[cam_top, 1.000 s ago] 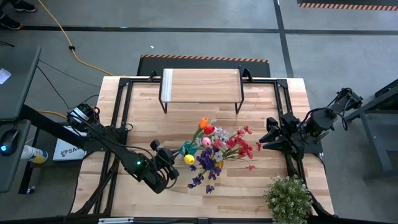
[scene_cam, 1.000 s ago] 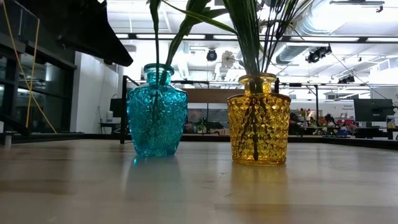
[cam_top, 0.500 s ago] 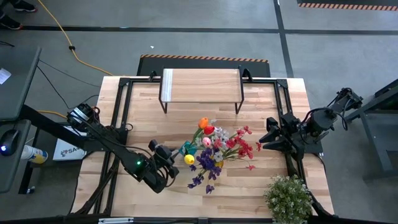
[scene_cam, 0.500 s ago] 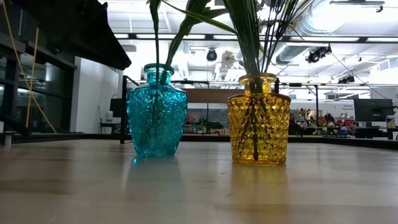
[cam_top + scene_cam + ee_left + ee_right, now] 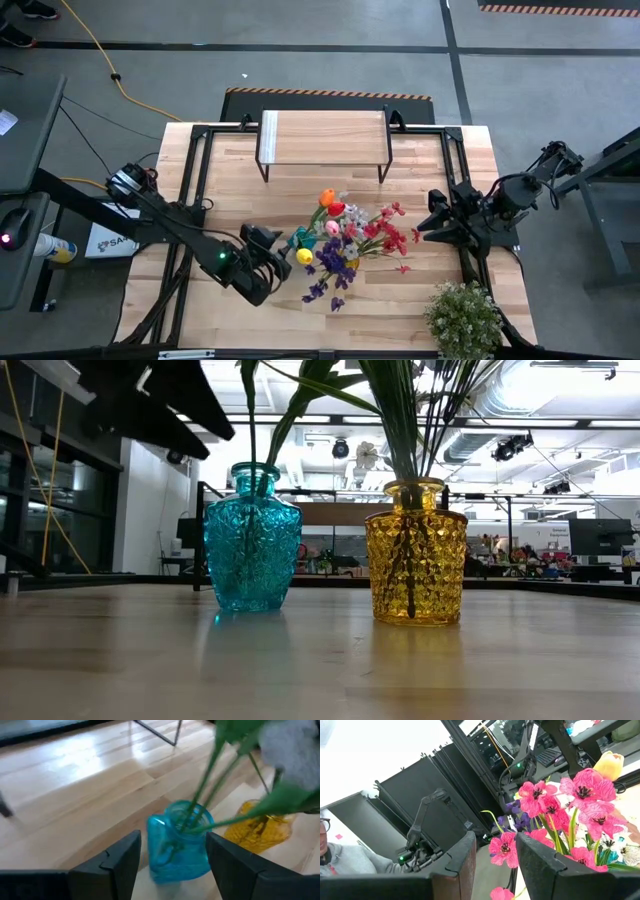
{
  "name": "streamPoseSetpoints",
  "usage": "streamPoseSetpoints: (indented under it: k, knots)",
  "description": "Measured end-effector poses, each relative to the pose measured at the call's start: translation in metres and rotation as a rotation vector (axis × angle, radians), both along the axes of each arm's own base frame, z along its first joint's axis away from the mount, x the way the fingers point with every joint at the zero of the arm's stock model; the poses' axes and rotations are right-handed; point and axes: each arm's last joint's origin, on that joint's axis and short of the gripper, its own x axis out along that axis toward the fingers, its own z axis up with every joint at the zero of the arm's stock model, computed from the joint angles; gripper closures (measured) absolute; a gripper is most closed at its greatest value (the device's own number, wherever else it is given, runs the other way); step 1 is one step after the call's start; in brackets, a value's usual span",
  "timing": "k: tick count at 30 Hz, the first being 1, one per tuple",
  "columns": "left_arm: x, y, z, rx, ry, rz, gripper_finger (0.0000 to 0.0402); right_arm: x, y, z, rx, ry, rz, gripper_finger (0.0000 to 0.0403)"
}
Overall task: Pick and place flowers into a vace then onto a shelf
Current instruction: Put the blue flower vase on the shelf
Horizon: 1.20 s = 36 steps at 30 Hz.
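Two glass vases stand on the table, a blue vase (image 5: pixel 252 540) (image 5: pixel 179 845) and a yellow vase (image 5: pixel 415 555) (image 5: pixel 260 827). The flowers (image 5: pixel 345 238) stand with their green stems in the vases' mouths; tulips and red, purple and white sprays spread above them. My left gripper (image 5: pixel 275 246) (image 5: pixel 173 840) is open, its fingers on either side of the blue vase on its left side, apart from it. My right gripper (image 5: pixel 428 222) (image 5: pixel 495 837) is open and waits at the right edge, facing the red sprays (image 5: pixel 565 805). The shelf (image 5: pixel 323 140) stands at the table's far edge.
A bushy pale-green potted plant (image 5: pixel 463 318) sits at the near right corner. Black frame rails (image 5: pixel 195 190) run along the table's left and right sides. Bare wood lies between the vases and the shelf and along the near edge.
My left gripper has edged toward the blue vase, a little toward the table's far and right side. The vases and flowers have stayed put.
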Motion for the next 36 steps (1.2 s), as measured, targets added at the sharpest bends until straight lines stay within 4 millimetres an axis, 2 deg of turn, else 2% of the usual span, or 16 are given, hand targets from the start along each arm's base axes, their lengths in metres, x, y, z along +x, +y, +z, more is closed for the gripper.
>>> streamPoseSetpoints:
  k: [3,7,14,36]
  knots:
    - [0.002,0.003,0.011,-0.013,-0.013,0.011,0.0151,0.0,0.0,0.0,-0.001,-0.001,0.004,0.0272]
    - [0.004,0.012,0.016,-0.067,-0.002,0.02,0.0163,0.0,0.0,0.0,-0.004,0.0,0.005,0.0272]
    - [0.013,0.029,0.013,-0.221,0.091,0.016,0.0175,0.0,0.0,0.0,-0.005,0.0,0.008,0.0272]
    - [0.028,0.053,0.013,-0.329,0.113,0.037,0.0179,0.0,0.0,0.0,-0.022,-0.007,0.002,0.0272]
